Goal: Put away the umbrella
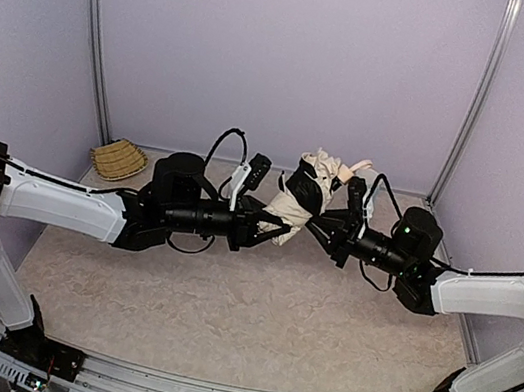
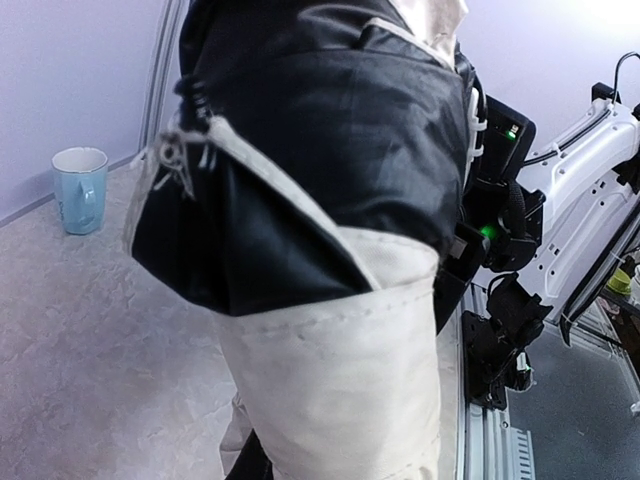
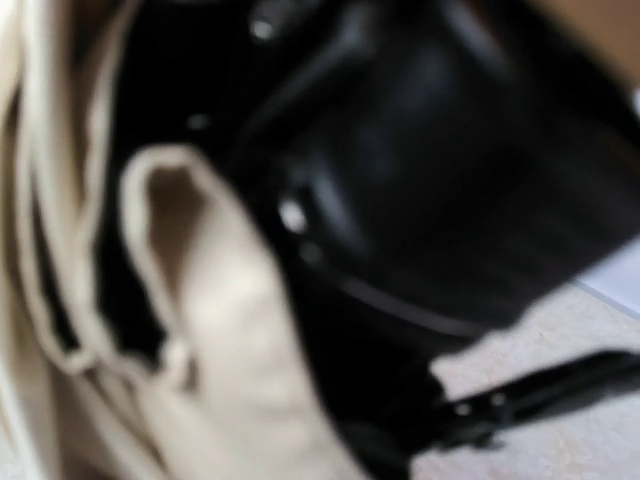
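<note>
I see the umbrella [image 1: 291, 206] bunched in the air above the middle of the table [image 1: 223, 301], between my two arms. It is folded, cream fabric outside and black lining showing. The left gripper [image 1: 282, 225] has its fingers on either side of the lower cream fold and seems to be clamped on it, I think to keep the canopy gathered. The right gripper [image 1: 322, 229] presses into the other side. Its wrist camera is blurred, so I cannot tell if it grips or is parted. The straw basket [image 1: 118, 159] lies well apart at the back left, and a blue mug [image 2: 80, 188] stands by the wall.
</note>
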Action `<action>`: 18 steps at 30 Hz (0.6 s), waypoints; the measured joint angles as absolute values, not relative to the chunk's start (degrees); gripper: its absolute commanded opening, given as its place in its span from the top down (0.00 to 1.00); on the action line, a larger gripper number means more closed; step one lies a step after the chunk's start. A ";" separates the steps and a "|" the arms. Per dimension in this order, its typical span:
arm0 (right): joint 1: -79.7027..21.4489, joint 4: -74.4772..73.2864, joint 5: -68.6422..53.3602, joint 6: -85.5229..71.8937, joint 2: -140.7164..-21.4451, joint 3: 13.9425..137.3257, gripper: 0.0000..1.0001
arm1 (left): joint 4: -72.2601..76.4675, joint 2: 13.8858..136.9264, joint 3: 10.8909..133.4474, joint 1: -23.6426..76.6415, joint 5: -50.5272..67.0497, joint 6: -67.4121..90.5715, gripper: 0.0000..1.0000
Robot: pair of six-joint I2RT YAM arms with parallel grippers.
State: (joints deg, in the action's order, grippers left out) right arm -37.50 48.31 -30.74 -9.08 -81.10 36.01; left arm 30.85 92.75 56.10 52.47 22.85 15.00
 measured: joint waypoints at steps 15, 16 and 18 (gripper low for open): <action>-37.63 50.02 -25.58 -13.17 -81.65 35.94 0.60 | 31.33 92.73 56.53 52.88 23.09 14.55 1.00; -37.63 50.33 -25.36 -13.32 -81.67 35.97 0.61 | 31.38 92.73 56.53 52.95 23.09 14.57 1.00; -37.65 50.89 -25.12 -13.65 -81.73 35.99 0.63 | 31.64 92.73 56.53 53.06 23.09 14.50 1.00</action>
